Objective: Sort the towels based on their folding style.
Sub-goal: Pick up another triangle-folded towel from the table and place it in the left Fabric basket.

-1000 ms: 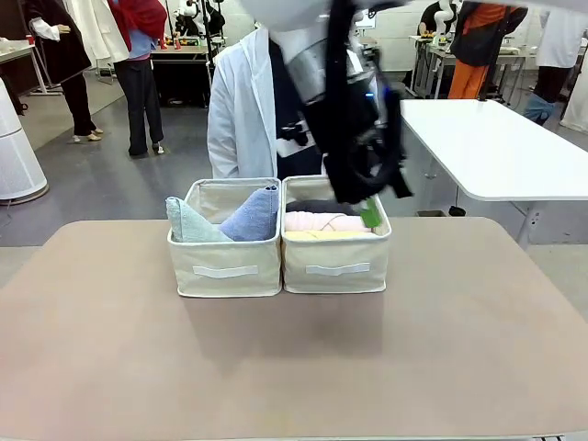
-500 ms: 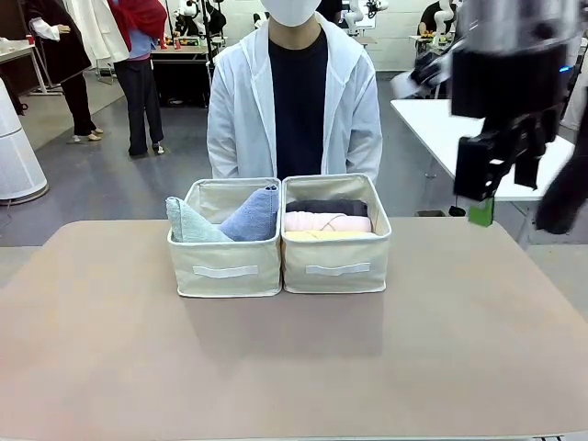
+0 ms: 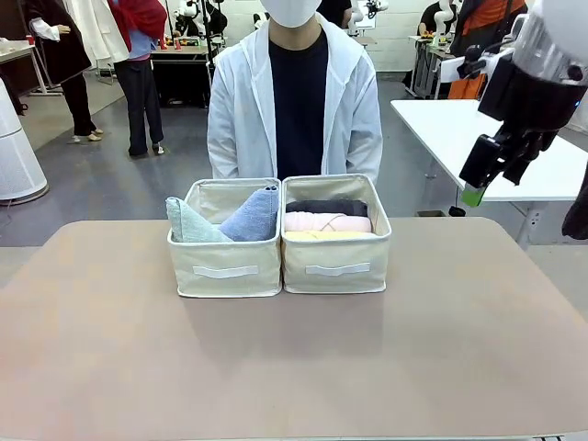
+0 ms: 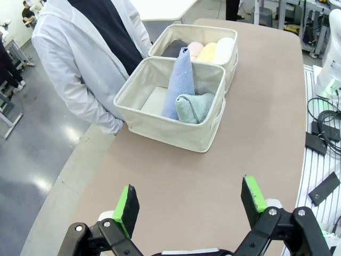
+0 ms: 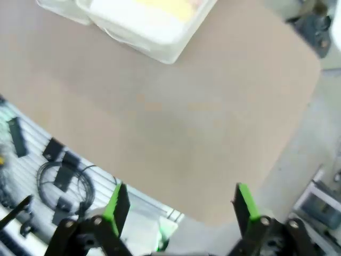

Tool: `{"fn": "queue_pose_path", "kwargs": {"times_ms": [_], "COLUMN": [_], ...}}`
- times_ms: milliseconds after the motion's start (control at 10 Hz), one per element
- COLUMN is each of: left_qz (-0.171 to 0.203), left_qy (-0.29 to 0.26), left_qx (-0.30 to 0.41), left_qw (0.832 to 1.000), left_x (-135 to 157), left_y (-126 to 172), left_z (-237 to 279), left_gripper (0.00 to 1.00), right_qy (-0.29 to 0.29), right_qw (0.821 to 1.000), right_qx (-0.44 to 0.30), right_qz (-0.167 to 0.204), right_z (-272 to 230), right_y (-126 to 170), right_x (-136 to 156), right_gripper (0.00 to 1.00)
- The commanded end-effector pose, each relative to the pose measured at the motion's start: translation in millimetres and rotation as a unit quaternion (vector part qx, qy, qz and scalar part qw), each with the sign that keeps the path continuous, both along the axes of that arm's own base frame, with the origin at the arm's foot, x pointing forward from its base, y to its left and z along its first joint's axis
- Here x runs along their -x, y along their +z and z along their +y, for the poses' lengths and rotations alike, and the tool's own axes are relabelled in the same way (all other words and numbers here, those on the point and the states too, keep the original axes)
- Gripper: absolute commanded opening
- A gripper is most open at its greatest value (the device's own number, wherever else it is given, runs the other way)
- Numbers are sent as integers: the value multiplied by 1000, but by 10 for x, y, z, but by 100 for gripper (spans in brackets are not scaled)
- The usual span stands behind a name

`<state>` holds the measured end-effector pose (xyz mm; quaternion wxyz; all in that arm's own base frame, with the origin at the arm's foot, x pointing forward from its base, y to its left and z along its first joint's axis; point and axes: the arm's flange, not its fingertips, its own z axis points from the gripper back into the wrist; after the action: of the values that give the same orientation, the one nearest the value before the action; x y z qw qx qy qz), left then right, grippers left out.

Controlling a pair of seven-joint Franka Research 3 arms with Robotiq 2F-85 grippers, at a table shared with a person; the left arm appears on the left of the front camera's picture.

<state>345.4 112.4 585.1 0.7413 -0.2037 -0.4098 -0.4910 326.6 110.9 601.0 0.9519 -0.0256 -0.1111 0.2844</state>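
Two cream bins stand side by side at the table's far middle. The left bin [image 3: 226, 266] holds a pale mint cone towel [image 3: 190, 224] and a blue cone towel [image 3: 252, 216]. Rolled towels lie in the right bin [image 3: 335, 265]: dark grey [image 3: 325, 207], pink [image 3: 326, 221] and yellow [image 3: 326, 235]. The left wrist view shows the blue cone [image 4: 181, 80], the mint one [image 4: 194, 106] and a white roll [image 4: 225, 49] beside the yellow roll [image 4: 209, 52]. My left gripper [image 4: 191, 200] hangs open and empty above the table. My right gripper [image 3: 491, 179] is raised at the far right, open and empty [image 5: 180, 205].
A person in a white coat [image 3: 241, 110] stands right behind the bins. A white table [image 3: 496, 147] stands off to the back right. Cables and black parts [image 5: 58, 181] lie beyond the table's edge on the robot's side. The tabletop [image 3: 294, 358] in front of the bins is bare.
My right arm has swung from above the right bin out to the far right, empty-handed. The towels and bins have not moved.
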Motion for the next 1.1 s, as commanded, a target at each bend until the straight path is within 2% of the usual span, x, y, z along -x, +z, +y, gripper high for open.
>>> {"fn": "queue_pose_path", "kwargs": {"times_ms": [0, 1000], "left_qz": [-2, -2], "left_qy": [-2, -2], "left_qx": [2, 2], "left_qw": [1000, 1000], "left_x": [7, 7], "left_y": [-5, -5], "left_z": [-11, -11], "left_gripper": [100, 100], "right_qy": [-4, -4], "right_qw": [1000, 1000], "right_qx": [14, 14], "right_qz": [20, 20], "right_z": [76, 76], "right_y": [205, 205], "right_x": [266, 266], "right_gripper": [100, 100]}}
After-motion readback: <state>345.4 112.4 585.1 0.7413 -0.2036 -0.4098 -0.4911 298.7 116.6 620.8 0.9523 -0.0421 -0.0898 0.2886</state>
